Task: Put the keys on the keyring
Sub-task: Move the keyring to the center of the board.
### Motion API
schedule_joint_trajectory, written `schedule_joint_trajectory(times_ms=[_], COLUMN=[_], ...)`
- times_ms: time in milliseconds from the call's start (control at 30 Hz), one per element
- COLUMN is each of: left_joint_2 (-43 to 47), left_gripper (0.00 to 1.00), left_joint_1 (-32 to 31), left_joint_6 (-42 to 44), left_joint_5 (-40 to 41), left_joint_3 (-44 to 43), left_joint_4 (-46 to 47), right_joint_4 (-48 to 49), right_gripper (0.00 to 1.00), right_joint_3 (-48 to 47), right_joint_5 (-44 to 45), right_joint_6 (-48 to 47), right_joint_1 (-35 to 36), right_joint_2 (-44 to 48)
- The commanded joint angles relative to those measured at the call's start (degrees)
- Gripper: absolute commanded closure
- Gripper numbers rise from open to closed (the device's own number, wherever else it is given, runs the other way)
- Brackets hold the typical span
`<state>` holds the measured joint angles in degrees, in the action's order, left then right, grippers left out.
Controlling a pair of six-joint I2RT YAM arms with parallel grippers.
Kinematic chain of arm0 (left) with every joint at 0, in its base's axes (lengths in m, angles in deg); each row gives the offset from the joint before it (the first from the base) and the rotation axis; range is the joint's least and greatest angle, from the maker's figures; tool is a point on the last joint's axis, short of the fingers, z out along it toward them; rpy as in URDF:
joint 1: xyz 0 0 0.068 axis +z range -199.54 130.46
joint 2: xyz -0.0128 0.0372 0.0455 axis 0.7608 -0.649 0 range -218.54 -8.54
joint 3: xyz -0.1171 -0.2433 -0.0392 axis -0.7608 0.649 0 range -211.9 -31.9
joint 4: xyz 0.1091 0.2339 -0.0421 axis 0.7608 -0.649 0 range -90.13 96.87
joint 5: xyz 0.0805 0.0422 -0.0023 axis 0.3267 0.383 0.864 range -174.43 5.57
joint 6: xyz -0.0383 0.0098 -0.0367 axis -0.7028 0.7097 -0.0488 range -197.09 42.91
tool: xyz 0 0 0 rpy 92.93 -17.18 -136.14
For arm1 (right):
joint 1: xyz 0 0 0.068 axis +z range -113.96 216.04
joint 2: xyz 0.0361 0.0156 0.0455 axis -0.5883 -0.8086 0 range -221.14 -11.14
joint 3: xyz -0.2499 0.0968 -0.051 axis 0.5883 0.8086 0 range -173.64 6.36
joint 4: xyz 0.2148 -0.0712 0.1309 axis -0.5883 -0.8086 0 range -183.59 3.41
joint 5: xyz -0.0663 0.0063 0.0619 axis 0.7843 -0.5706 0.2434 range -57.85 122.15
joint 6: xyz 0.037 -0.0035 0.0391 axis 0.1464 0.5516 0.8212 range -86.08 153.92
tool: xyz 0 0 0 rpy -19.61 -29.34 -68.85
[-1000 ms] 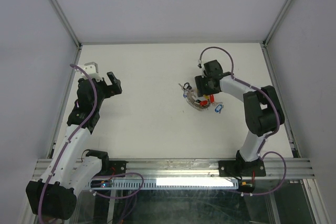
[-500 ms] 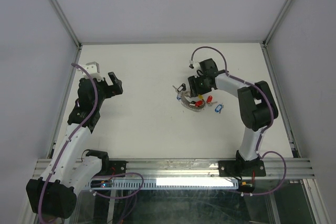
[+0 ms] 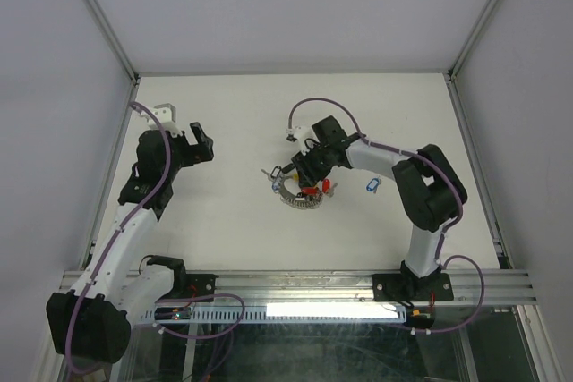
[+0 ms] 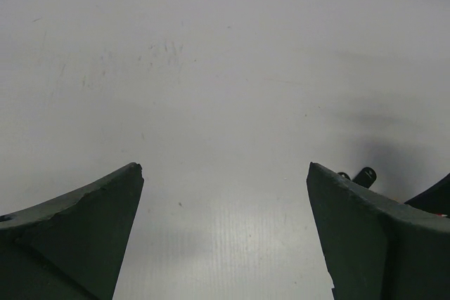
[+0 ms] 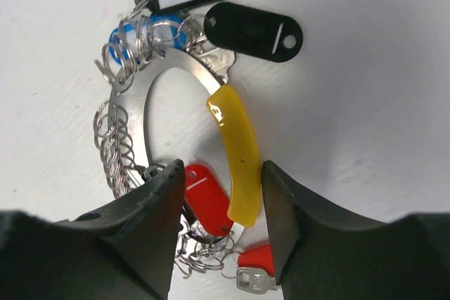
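**Top view.** The keyring (image 3: 300, 199) lies on the table (image 3: 242, 114), about midway between the left and right edges. The right gripper (image 3: 303, 183) is directly over it. A blue key (image 3: 372, 185) lies apart, toward the right edge. The left gripper (image 3: 197, 142) hangs near the left edge.

**Right wrist view.** Only here do we resolve what the keyring (image 5: 176, 74) carries: two black tags (image 5: 253, 31), a blue head (image 5: 151, 29) and small wire loops (image 5: 116, 145). The right gripper (image 5: 223, 170) stands narrow. The keyring's own yellow section (image 5: 235, 145) and a red tag (image 5: 206, 198) sit side by side and fill its gap, pinched there.

**Left wrist view.** We see the left gripper (image 4: 225, 244) spread wide above the table, holding nothing.
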<state>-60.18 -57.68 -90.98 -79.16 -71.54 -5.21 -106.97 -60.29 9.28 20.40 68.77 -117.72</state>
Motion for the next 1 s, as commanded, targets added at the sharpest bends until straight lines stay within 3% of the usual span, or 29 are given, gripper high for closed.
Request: schedule_joint_trajectory(times_ms=[0, 267, 467, 700, 833, 967], left_joint_2=[-1.88, -6.25, -9.17, -18.67, -26.97, -37.5], left_gripper=[0.01, 0.01, 0.01, 0.01, 0.02, 0.1], left_joint_1=[0.66, 0.08, -6.43, -20.88, -24.09, -25.34], left_joint_6=[1.3, 2.22, 2.32, 3.0, 4.08, 5.83], left_joint_5=[-3.97, -12.59, -7.22, 2.79, 1.16, -2.87], left_joint_3=[-3.71, -4.68, -6.69, -10.03, -12.95, -18.92], left_joint_4=[1.08, 3.07, 2.25, 3.69, 7.81, 10.47], right_joint_4=[4.36, 18.33, 22.52, 17.07, 12.45, 7.76], right_gripper=[0.49, 0.41, 0.42, 0.42, 0.42, 0.42], right_joint_3=[2.68, 14.29, 24.32, 32.75, 34.51, 35.12], right_joint_5=[-3.34, 5.75, 11.1, 17.64, 18.78, 17.77], right_joint_6=[-0.08, 17.28, 31.11, 38.63, 40.32, 41.9], right_joint_1=[2.23, 1.96, 1.18, 0.46, 0.32, 0.32], right_joint_2=[5.85, 22.24, 34.07, 47.97, 54.95, 59.46])
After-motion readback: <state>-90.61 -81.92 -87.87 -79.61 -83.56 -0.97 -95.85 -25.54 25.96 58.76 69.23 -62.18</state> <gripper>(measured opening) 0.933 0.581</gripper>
